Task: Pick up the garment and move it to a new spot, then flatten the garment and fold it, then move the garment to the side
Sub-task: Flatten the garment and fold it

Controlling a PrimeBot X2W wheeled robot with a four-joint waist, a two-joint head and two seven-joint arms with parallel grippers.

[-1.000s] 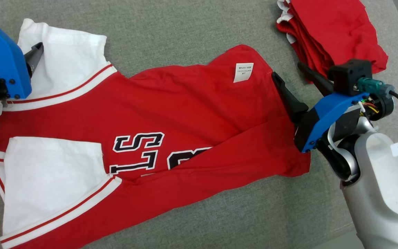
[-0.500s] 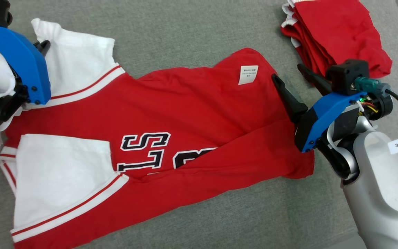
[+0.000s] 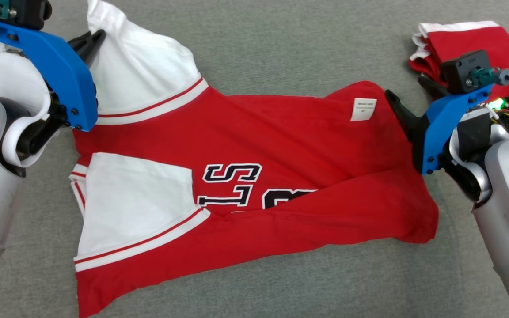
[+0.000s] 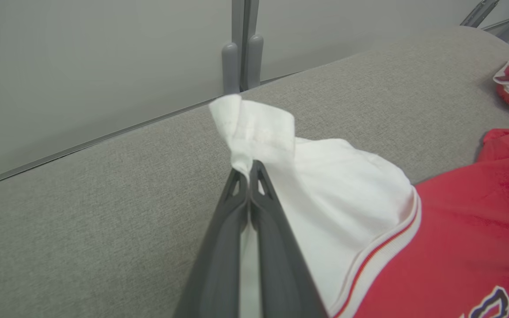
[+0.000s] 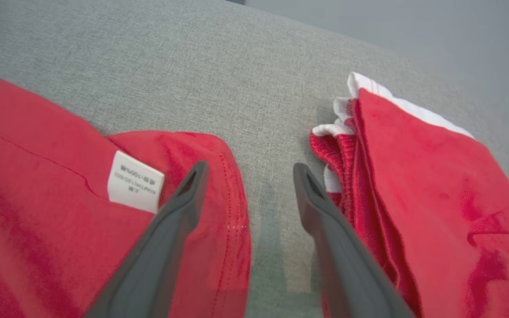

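My left fingers [image 4: 255,179] are pinched shut on the white sleeve [image 4: 329,185], and the garment [image 3: 281,132] runs lengthwise toward my right fingers [image 5: 189,187], spread wide and empty at its hem.

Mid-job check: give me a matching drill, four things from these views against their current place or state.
Things:
1. left claw
2. right claw
3. care label
4. folded red pile

States:
A. white, on the red jersey near its edge
B. open, holding nothing
C. on the grey surface, apart from the red jersey
D. shut on the white sleeve

Pairs: 1-D, 2-B, 3-A, 4-C
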